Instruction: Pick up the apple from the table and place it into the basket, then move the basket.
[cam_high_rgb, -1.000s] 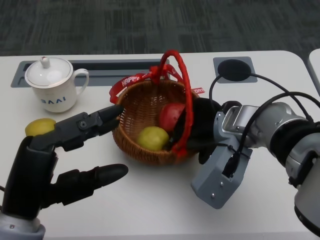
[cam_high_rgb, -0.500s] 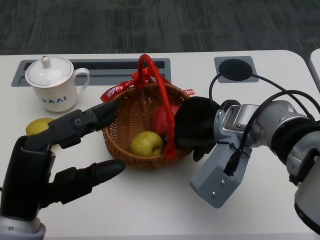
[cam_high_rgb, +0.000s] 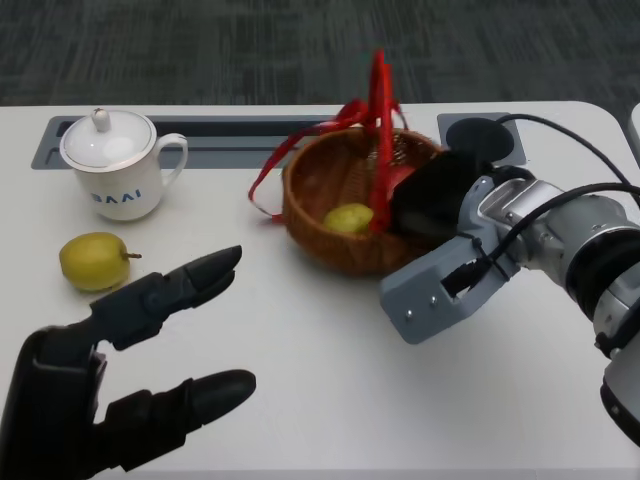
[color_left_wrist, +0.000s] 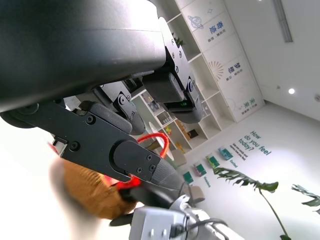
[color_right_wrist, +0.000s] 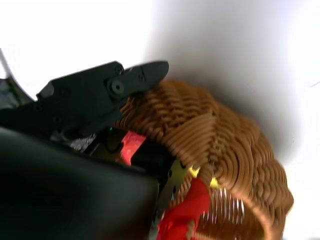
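The wicker basket (cam_high_rgb: 330, 235) with a red handle (cam_high_rgb: 380, 100) stands right of the table's middle. Inside it lie a red apple (cam_high_rgb: 400, 178), mostly hidden behind the handle and my right hand, and a yellow-green fruit (cam_high_rgb: 348, 217). My right hand (cam_high_rgb: 440, 192) grips the basket's near right rim. In the right wrist view one finger (color_right_wrist: 100, 95) lies over the outside of the basket's wall (color_right_wrist: 220, 145) while the rest reach inside. My left hand (cam_high_rgb: 130, 370) hovers at the lower left with its fingers apart, holding nothing and well clear of the basket.
A white lidded mug (cam_high_rgb: 115, 165) stands at the back left. In front of it a yellow-green fruit (cam_high_rgb: 93, 261) lies on the table, just beyond my left hand's fingers. A grey cable slot (cam_high_rgb: 230, 130) and a round grommet (cam_high_rgb: 480, 135) sit along the far edge.
My right hand has carried the basket to the right and farther back. My left hand has drawn back toward the near left, uncovering the fruit on the table.
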